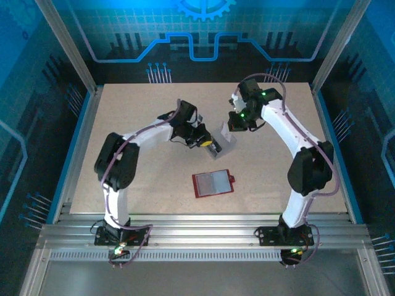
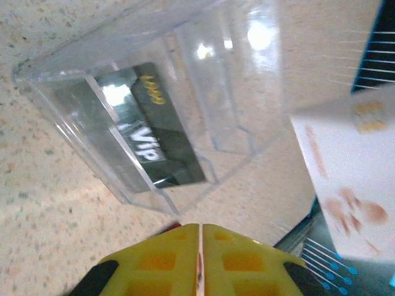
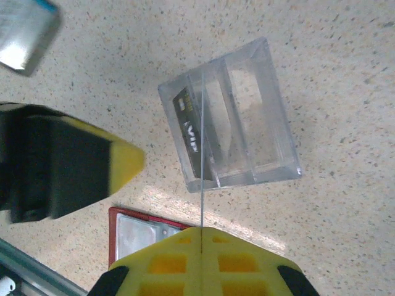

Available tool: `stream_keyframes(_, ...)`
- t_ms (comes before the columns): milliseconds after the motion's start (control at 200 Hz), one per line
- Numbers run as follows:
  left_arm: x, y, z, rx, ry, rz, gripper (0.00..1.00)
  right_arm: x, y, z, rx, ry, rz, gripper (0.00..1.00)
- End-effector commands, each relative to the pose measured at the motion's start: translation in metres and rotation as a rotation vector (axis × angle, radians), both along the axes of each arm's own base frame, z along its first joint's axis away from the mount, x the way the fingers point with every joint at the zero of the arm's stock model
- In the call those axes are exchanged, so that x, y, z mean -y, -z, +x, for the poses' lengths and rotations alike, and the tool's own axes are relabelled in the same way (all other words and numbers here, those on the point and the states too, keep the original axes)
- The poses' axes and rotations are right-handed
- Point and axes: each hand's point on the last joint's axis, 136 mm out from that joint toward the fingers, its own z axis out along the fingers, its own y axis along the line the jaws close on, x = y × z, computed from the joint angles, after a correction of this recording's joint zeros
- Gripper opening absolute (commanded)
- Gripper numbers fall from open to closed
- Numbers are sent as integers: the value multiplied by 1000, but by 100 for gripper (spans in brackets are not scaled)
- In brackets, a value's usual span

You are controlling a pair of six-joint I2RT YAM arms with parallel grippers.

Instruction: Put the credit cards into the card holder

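Speckled beige desk (image 1: 135, 197) inside an aluminium-framed enclosure with blue-lit walls, as seen from above. At frame centre, below both arms, the card holder (image 1: 213, 184) lay open and flat on the desk, showing a red border around pale grey pockets, with its tab on the right side. Just above it and slightly right stood the clear box (image 1: 227, 140), which was divided into compartments.

Of the credit cards, a dark card (image 2: 163, 132) lettered "VIP" sat inside the box, in an end compartment.

The left pincer (image 1: 208, 142) was just left of the box. In the left wrist view its yellow pads (image 2: 247, 262) met along a thin seam, and nothing could be seen between them.

The right pincer (image 3: 202, 246) was at the upper right of the box, its pads closed on a pale card (image 3: 202, 154). In the right wrist view this card appeared edge-on as a thin line across the box. In the left wrist view, at frame right, its white face bore brownish marks. The red corner of the card holder lay at lower left of the right wrist view.
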Motion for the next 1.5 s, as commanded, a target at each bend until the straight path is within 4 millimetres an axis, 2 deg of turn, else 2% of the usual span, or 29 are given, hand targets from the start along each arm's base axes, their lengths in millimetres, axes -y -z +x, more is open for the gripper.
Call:
stream_keyframes(0,-13,-32,-19,57,32,-7,14,6,-20,-14,46,17,-23,0)
stream_keyframes(155,-30,-28,-58,61,53,67,19,7,-32,-32,116,23,-1,0)
stream_keyframes(340,-38,-4,-109,41,80,126,24,5,-33,-60,151,20,65,0)
stream_keyframes(485,-42,9,-133,41,84,180,30,-2,-31,-81,185,4,107,0)
stream_keyframes(550,-42,16,-140,42,93,200,36,-4,-25,-89,188,2,130,0)
stream_keyframes(645,-42,28,-148,38,102,241,43,-7,-13,-99,191,3,171,0)
stream_keyframes(815,-43,40,-155,67,127,359,49,-11,8,-114,202,17,249,0)
stream_keyframes(875,-43,45,-157,66,133,376,49,-13,10,-117,210,19,281,0)
stream_keyframes(900,-43,47,-157,71,135,385,50,-13,20,-123,193,19,281,0)
stream_keyframes(1026,-48,62,-157,61,139,478,49,-9,37,-131,192,37,287,0)
stream_keyframes(1236,-45,81,-157,42,137,497,49,-13,48,-140,185,36,344,0)
stream_keyframes(1496,-36,86,-155,57,144,488,48,-24,66,-145,183,36,404,0)
